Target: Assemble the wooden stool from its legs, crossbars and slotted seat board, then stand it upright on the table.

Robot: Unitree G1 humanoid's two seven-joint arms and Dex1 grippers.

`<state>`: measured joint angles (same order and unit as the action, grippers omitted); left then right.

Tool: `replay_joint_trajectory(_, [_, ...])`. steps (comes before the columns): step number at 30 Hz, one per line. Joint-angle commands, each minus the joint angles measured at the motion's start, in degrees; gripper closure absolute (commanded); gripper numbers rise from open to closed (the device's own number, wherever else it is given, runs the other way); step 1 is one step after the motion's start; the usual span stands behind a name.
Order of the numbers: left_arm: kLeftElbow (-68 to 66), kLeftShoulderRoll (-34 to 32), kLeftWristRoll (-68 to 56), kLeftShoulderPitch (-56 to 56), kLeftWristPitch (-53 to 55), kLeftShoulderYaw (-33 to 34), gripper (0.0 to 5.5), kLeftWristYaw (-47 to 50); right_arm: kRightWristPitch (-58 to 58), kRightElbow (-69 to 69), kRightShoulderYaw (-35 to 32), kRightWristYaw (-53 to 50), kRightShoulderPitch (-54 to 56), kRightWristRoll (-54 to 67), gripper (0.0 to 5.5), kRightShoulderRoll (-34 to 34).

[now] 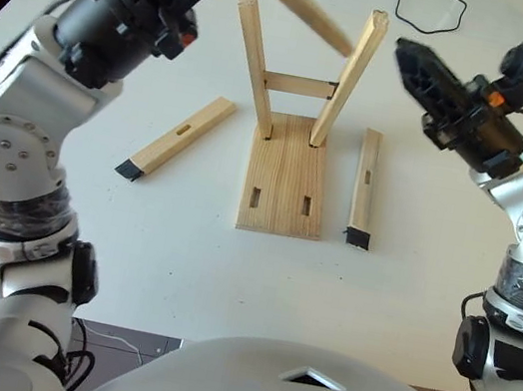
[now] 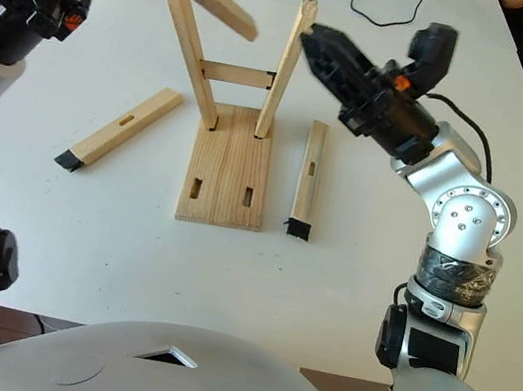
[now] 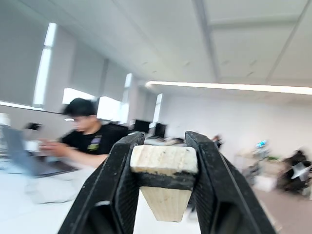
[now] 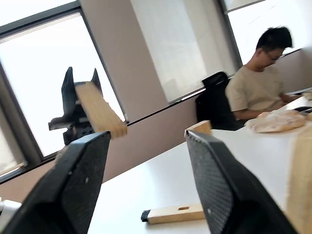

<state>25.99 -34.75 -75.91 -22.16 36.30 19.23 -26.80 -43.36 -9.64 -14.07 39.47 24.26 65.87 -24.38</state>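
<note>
Seat board (image 1: pixel 284 187): laid flat at the middle of the white counter (image 1: pixel 179 262), long side running 12 to 6 o'clock. Two empty slots (image 1: pixel 255 197) are seen near its 6 o'clock end.

Upright legs: one leg (image 1: pixel 255 63) and a second leg (image 1: pixel 349 77) are set into the board's 12 o'clock end and stand up from it. They are joined partway up by a short crossbar (image 1: pixel 298 86).

Loose legs: one loose leg (image 1: pixel 177 136) is laid flat on the counter at 9 o'clock of the board, slanted, its black-tipped end turned toward 7 o'clock. The other loose leg (image 1: pixel 365 188) is laid at 3 o'clock of the board, parallel to its long side and just beside it, black tip toward 6 o'clock. A small slot is cut in each.

Left tool (image 3: pixel 164 141): raised above the counter at 10 o'clock of the board. Its fingers (image 3: pixel 122 175) are pressed onto a wooden bar (image 1: pixel 298 2), pinched at one end. The bar is held in the air and extends toward 3 o'clock, its free end lying between the tops of the two upright legs in the head views.

Right tool (image 4: pixel 148 136): held in the air at 2 o'clock of the board, near the top of the second upright leg. Its fingers are spread apart and nothing is gripped between them.

Black cable (image 1: pixel 428 7): looped on the counter at 1 o'clock, well apart from the board.
</note>
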Motion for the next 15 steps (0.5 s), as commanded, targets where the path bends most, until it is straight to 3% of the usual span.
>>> replay_joint_trajectory(1, [-2.1,-10.4,13.5,9.2,-3.2,4.0,4.16,-12.6,4.2,-1.6,-1.7,-3.6,-0.3,-3.4,2.7,1.7])
replay_joint_trajectory(4, [-9.5,-16.6,25.2,13.6,-9.0,4.2,4.16,-21.8,7.0,-3.3,-0.1,-4.0,-2.2,-6.9,2.7,3.0])
replay_joint_trajectory(7, [-26.6,-20.0,45.6,13.6,-22.1,-2.3,4.16,-20.4,11.2,-2.8,5.1,-3.3,-3.5,-15.6,2.7,3.0])
replay_joint_trajectory(10, [-37.0,-16.6,54.4,12.6,-27.3,-6.9,4.16,-17.0,15.9,0.8,10.8,-3.2,-4.1,-25.7,2.7,2.7])
replay_joint_trajectory(15, [-42.2,-12.2,58.9,11.7,-31.6,-11.6,4.16,-19.7,20.1,6.1,12.9,-2.2,-2.7,-32.5,2.7,3.5])
